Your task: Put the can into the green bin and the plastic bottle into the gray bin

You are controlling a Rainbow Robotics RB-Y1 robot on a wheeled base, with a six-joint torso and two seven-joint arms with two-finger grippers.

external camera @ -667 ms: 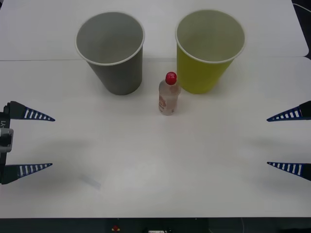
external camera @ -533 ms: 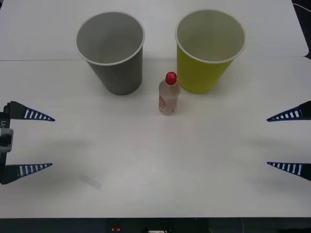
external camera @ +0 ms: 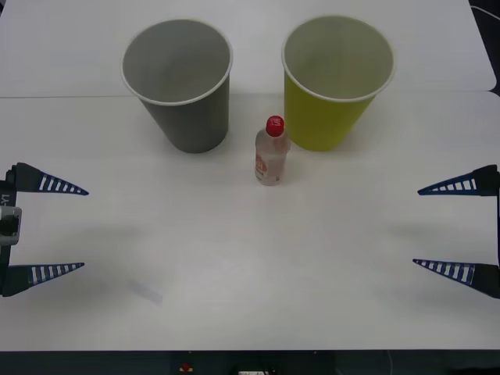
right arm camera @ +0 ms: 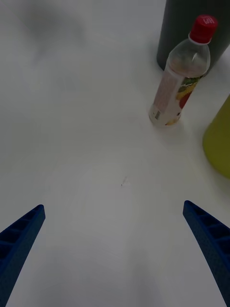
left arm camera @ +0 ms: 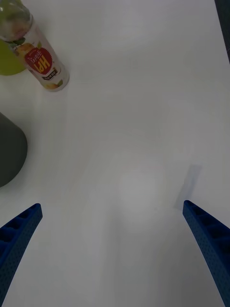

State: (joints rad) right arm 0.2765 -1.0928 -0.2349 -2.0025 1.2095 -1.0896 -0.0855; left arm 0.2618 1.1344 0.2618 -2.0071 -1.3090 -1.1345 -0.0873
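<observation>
Standing upright on the white table, the plastic bottle sits toward the far edge, about midway between the table's left and right edges. Its red cap is screwed on and its white-and-orange label faces outward. Just behind it and to the left stands the gray bin, mouth up; just behind it and to the right stands the green bin, also mouth up. The bottle is near both bins but touches neither, and the two bins stand apart from each other along the far edge.

In the right wrist view the bottle shows with the gray bin behind it and the green bin beside it; in the left wrist view the bottle lies just off the gray bin.

At the table's left edge, the left gripper hovers with its blue ribbed fingers spread wide, holding nothing. At the right edge, the right gripper is likewise spread wide and empty, well apart from the bottle.
</observation>
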